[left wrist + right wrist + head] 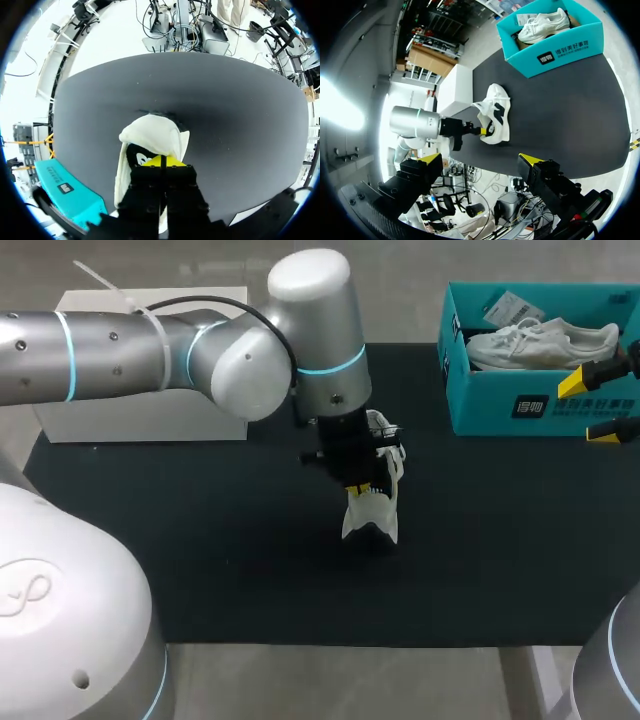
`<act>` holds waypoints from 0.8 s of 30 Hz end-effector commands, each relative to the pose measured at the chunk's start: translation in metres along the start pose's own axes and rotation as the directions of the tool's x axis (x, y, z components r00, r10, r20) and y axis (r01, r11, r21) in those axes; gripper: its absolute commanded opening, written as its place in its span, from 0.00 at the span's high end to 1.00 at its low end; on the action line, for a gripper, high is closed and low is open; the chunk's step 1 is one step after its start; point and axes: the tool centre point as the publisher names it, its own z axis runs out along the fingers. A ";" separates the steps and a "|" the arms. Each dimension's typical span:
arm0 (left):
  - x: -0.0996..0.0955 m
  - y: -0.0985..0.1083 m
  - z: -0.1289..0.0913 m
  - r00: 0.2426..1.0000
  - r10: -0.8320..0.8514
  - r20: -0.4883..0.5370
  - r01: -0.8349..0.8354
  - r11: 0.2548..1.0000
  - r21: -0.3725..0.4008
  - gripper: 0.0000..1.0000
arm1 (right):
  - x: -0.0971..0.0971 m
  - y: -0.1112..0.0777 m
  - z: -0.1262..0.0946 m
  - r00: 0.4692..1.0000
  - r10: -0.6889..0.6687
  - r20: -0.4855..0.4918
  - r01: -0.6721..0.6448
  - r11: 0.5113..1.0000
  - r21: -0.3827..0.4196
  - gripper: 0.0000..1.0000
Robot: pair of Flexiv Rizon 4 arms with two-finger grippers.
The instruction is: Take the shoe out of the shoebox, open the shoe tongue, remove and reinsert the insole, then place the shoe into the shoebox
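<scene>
1. Two white shoes are in view. One shoe (372,515) is out on the black mat (200,540) near its middle; the second shoe (545,342) sits upright inside the shoebox (480,405).
2. Shoebox: a teal, open-topped cardboard carton at the mat's far right corner. Its front wall carries a small dark square logo patch (527,407) with dark characters beside it. A white paper tag (510,310) with printed bars lies in the box behind the second shoe; the print is too small to make out.
3. Shoe on the mat: a smooth white upper with dark side markings, white laces and a dark interior. It is upright, flat on its sole.
4. Left gripper (162,161): the black fingers sit pressed together with only a thin seam between the yellow tips. The tips sit at the shoe's dark opening and appear to pinch a thin part of it; which part cannot be told from these views.
5. Right gripper (590,405): positioned at the mat's right edge, just in front of the shoebox. Its yellow-tipped fingers are spread wide with nothing between them.
6. White rectangular block (130,425): matte and plain-sided, at the mat's far left, partly covered by the left arm.
</scene>
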 end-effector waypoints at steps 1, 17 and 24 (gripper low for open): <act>-0.007 -0.004 0.018 1.000 -0.002 -0.026 0.003 1.000 0.002 1.00 | 0.000 -0.001 0.001 1.000 0.001 0.001 -0.001 1.000 -0.001 0.00; -0.018 -0.010 0.061 0.998 -0.003 -0.055 0.006 0.999 0.043 1.00 | 0.000 -0.001 0.001 1.000 0.001 0.001 -0.001 1.000 -0.001 0.00; -0.017 -0.001 0.059 0.998 0.000 -0.061 0.002 0.999 0.035 1.00 | 0.000 -0.001 0.001 1.000 0.001 0.001 -0.001 1.000 -0.001 0.00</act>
